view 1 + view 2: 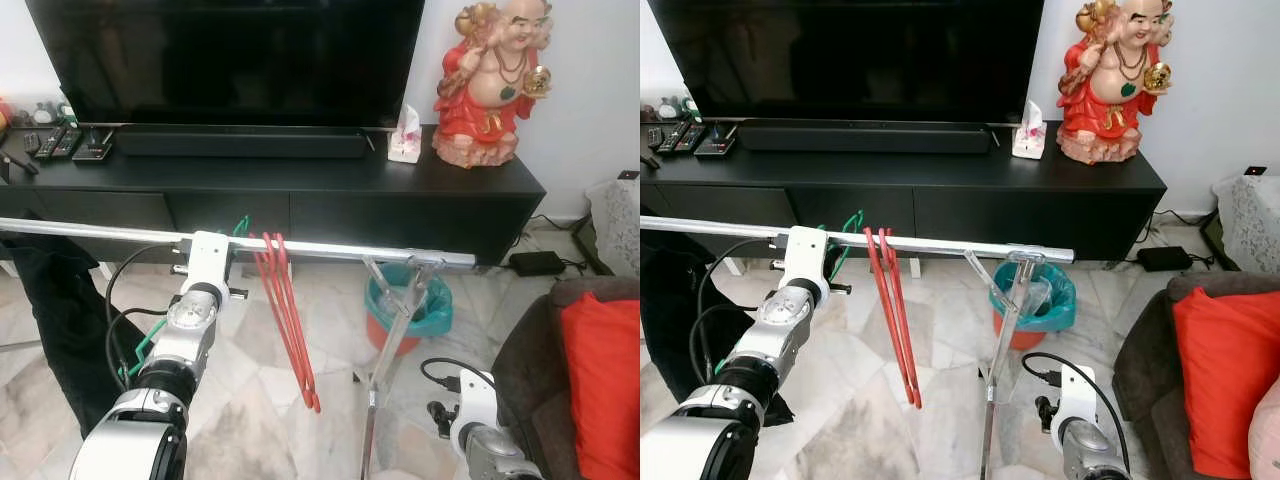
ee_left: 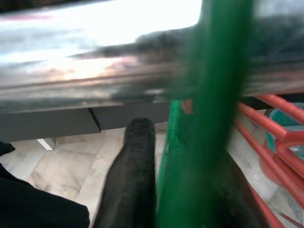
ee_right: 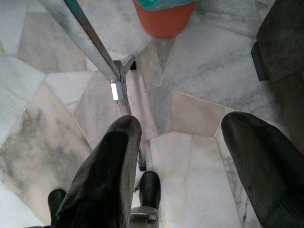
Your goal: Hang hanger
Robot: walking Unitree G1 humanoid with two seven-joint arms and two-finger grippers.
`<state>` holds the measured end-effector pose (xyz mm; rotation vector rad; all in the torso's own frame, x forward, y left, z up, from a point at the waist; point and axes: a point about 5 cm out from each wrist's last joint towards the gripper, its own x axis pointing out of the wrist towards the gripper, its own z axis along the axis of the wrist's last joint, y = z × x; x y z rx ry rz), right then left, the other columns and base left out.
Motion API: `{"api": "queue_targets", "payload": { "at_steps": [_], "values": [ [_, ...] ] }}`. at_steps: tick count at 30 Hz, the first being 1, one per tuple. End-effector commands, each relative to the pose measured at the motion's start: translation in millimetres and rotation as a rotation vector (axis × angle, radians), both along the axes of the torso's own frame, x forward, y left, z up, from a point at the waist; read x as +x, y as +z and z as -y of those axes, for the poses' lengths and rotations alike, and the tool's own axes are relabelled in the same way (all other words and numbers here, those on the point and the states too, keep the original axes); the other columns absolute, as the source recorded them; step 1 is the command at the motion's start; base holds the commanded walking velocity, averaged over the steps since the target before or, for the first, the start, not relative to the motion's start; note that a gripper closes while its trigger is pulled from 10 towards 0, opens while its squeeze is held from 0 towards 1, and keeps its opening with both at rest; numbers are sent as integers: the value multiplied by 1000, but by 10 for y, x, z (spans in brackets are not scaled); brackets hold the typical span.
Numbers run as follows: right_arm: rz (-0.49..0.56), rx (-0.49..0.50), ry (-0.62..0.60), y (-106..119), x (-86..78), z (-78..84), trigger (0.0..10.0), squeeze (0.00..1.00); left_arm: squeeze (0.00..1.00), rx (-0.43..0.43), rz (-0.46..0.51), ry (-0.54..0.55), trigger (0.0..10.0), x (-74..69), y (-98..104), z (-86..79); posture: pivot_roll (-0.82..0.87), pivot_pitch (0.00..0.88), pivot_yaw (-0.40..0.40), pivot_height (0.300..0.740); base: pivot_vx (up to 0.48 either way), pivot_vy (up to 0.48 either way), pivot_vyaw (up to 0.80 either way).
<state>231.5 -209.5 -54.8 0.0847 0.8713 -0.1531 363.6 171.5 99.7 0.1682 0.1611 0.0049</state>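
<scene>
A green hanger (image 2: pixel 209 142) is held in my left gripper (image 1: pixel 212 250), which is raised against the silver clothes rail (image 1: pixel 340 247). The hanger's far end (image 1: pixel 240 226) sits at the rail just right of the gripper, and its lower part (image 1: pixel 140 350) shows beside my forearm. In the left wrist view one black finger (image 2: pixel 137 152) lies beside the green plastic, right under the rail (image 2: pixel 95 61). Red hangers (image 1: pixel 287 320) hang from the rail next to it. My right gripper (image 3: pixel 180 156) hangs low over the floor, open, with nothing between its fingers.
A black garment (image 1: pixel 55 310) hangs at the rail's left end. The rack's leg (image 1: pixel 385 350) stands by an orange bin with a teal bag (image 1: pixel 410 310). Behind are a black TV stand (image 1: pixel 300 190), a TV, and a red statue (image 1: pixel 490 80). A sofa with a red cushion (image 1: pixel 600 380) is on the right.
</scene>
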Motion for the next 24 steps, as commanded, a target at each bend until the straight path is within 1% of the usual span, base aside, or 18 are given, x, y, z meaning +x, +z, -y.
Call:
{"api": "queue_targets", "payload": {
  "at_steps": [1,9,15,21,23,24],
  "values": [
    [11,-9,-1,22,21,35,10000,0,1000,-16,-80,22,10000,-105,-205,-36,54,0,-56,740,0,0,0],
    [19,-8,-5,25,22,40,10000,0,1000,-53,4,15,10000,-82,-72,-21,59,0,-60,740,0,0,0],
    [22,-7,-5,26,23,38,10000,0,1000,-64,24,6,10000,-88,-44,-3,58,0,-60,740,0,0,0],
    [28,-6,-9,28,25,38,10000,0,1000,-84,70,-7,10000,-121,6,7,59,0,-61,740,0,0,0],
    [30,-5,-9,28,25,35,10000,0,1000,-105,126,-34,10000,-163,73,21,59,0,-61,740,0,0,0],
    [31,-4,-10,28,25,35,10000,0,1000,-108,134,-41,10000,-172,81,25,59,0,-61,740,0,0,0]
  ]
}}
